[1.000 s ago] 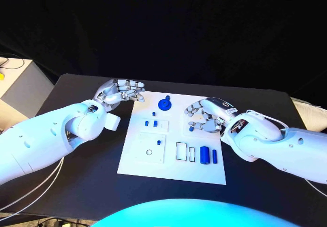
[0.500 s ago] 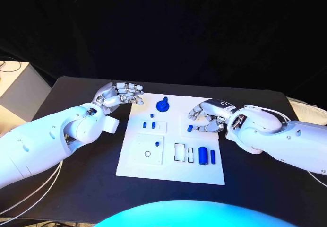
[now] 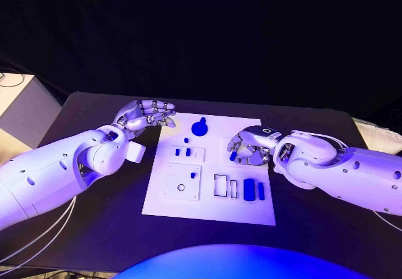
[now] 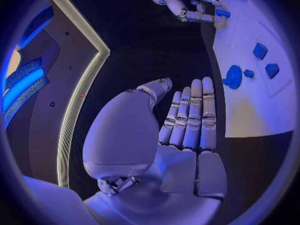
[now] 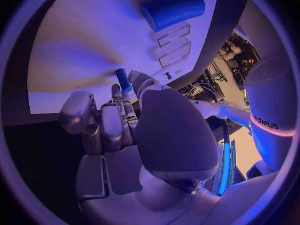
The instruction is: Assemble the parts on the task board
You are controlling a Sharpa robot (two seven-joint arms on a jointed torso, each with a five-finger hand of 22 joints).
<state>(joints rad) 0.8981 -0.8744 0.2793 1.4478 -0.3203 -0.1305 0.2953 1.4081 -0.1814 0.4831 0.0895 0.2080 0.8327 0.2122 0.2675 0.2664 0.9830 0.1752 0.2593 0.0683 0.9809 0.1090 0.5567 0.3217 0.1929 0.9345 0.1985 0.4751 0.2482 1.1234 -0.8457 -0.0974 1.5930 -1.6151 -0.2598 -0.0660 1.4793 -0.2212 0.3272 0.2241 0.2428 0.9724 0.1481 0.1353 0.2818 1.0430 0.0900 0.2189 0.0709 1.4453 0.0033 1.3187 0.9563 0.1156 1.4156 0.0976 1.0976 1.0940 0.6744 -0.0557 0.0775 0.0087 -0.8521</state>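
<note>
The white task board point(image 3: 210, 200) lies mid-table. On it are a round blue knob point(image 3: 201, 128), a few small blue pieces point(image 3: 189, 151), a thick blue cylinder point(image 3: 248, 189) and a thinner blue rod point(image 3: 261, 190). My right hand point(image 3: 250, 145) hovers over the board's right middle, about to pinch a small blue peg point(image 3: 233, 156) between thumb and fingertips; the peg point(image 5: 123, 80) stands on the board point(image 5: 75, 50), and the thick cylinder point(image 5: 173, 9) lies nearer me. My left hand point(image 3: 147, 113) sits at the board's far left corner holding nothing, its fingers point(image 4: 190, 115) side by side near the knob point(image 4: 233, 76).
Two empty rectangular slots point(image 3: 221, 185) lie beside the thick cylinder. A pale cabinet point(image 3: 17, 99) stands off the table's left edge, and white cables point(image 3: 33, 238) hang under my left arm. The black table point(image 3: 318, 232) runs round the board.
My right hand has curled in and sunk slightly toward the board with the peg not yet pinched. The left hand has barely moved; the camera has shifted a little.
</note>
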